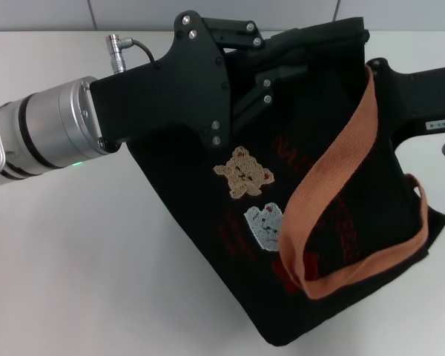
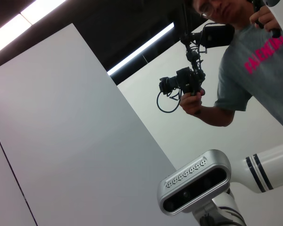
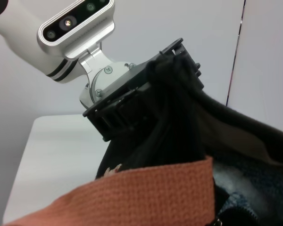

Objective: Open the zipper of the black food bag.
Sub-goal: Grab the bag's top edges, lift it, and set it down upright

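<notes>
The black food bag [image 1: 334,222] hangs tilted above the white table, its bear patches and orange-brown handles [image 1: 334,185] facing me. My left gripper [image 1: 280,70] is shut on the bag's top edge at the upper left corner; it also shows in the right wrist view [image 3: 172,63] pinching the black fabric. My right gripper [image 1: 380,68] is at the bag's upper right corner, mostly hidden behind the fabric. In the right wrist view the bag's mouth gapes, showing grey lining [image 3: 240,181]. I cannot make out the zipper track or its pull.
The white table [image 1: 81,252] spreads under and to the left of the bag. The left wrist view looks up at my right arm's wrist camera [image 2: 195,186] and a person holding a camera rig [image 2: 184,82] near a white wall.
</notes>
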Controlling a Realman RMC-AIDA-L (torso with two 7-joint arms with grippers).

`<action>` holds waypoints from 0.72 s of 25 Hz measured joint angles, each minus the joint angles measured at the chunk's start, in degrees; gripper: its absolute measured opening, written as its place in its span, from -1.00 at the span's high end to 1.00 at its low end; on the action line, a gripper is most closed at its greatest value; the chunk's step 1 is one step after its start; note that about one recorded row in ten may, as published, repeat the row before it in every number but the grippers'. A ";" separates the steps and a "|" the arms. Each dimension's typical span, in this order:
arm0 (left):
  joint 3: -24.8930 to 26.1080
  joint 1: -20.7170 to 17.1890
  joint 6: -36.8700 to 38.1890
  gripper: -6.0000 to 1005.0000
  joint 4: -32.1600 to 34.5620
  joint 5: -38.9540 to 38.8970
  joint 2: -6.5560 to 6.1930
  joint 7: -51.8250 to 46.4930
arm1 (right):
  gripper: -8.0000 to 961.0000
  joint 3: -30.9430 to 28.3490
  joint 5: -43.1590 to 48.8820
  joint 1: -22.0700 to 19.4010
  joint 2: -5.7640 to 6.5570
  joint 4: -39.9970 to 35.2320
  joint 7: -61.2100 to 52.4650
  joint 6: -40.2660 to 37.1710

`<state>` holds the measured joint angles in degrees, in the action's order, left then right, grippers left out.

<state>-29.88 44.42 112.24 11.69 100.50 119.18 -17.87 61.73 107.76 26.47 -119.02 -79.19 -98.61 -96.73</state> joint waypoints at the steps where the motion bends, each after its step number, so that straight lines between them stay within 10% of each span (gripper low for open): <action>1: 0.07 0.00 0.00 0.69 0.00 0.01 0.00 0.02 | 0.99 -0.18 0.27 0.14 0.23 -0.11 -0.33 -0.92; 18: 0.29 0.48 -0.42 0.69 -0.38 -1.05 0.00 0.46 | 0.98 -9.12 11.69 0.00 2.18 -4.82 -1.53 -23.85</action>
<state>-29.59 44.90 111.82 11.31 99.45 119.18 -17.40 52.61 119.45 26.47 -116.84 -84.02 -100.14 -120.58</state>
